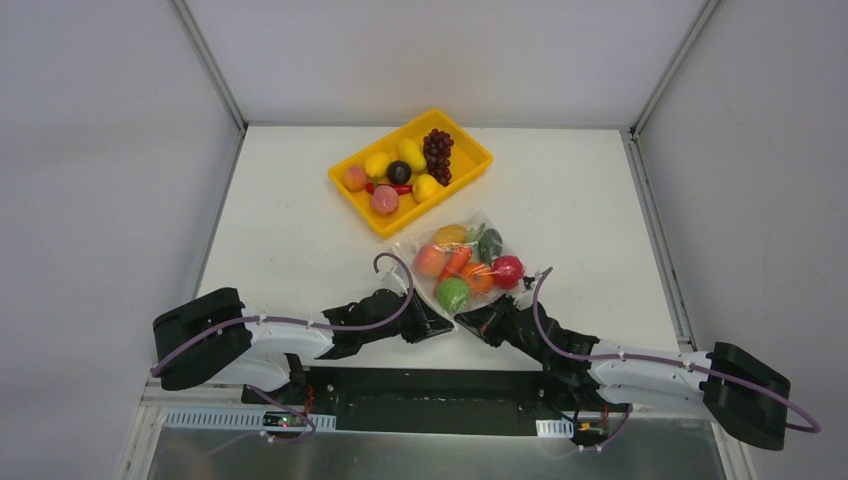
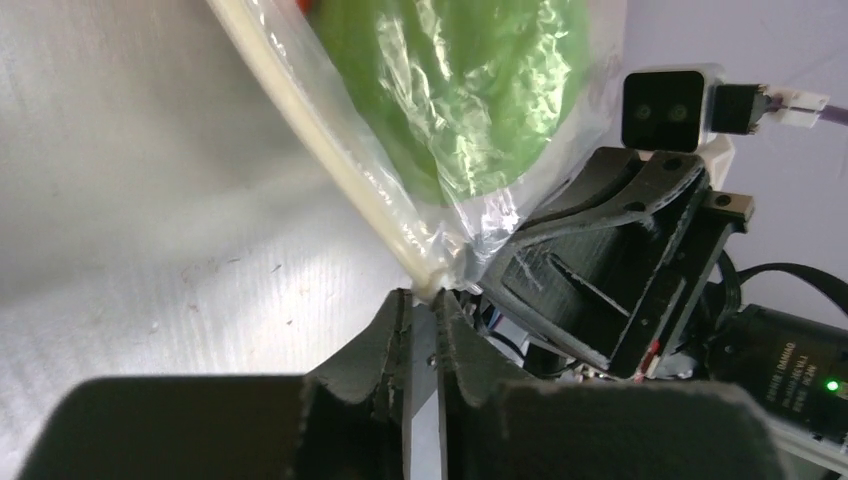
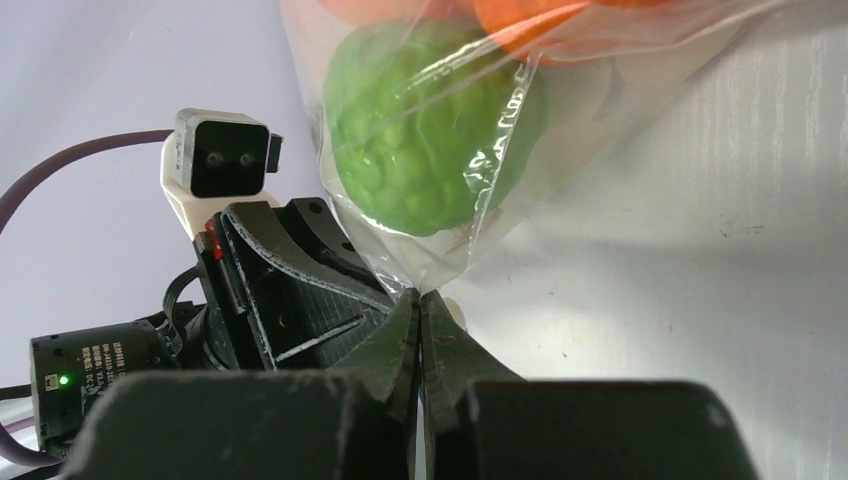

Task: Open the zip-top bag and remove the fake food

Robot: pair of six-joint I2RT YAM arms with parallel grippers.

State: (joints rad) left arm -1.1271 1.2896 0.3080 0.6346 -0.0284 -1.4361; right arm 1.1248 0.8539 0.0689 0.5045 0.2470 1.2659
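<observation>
The clear zip-top bag lies mid-table, holding the fake food: a green apple, an orange carrot, a peach, a red ball and a dark green piece. My left gripper is shut on the bag's near corner, pinching the white zip strip at its end. My right gripper is shut on the clear plastic of the same corner. The two grippers sit side by side, almost touching. The green apple presses against the bag wall just above both.
A yellow tray at the back holds other plastic fruit and a dark purple grape bunch. White walls stand left, right and behind. The arm bases and a dark slot line the near edge.
</observation>
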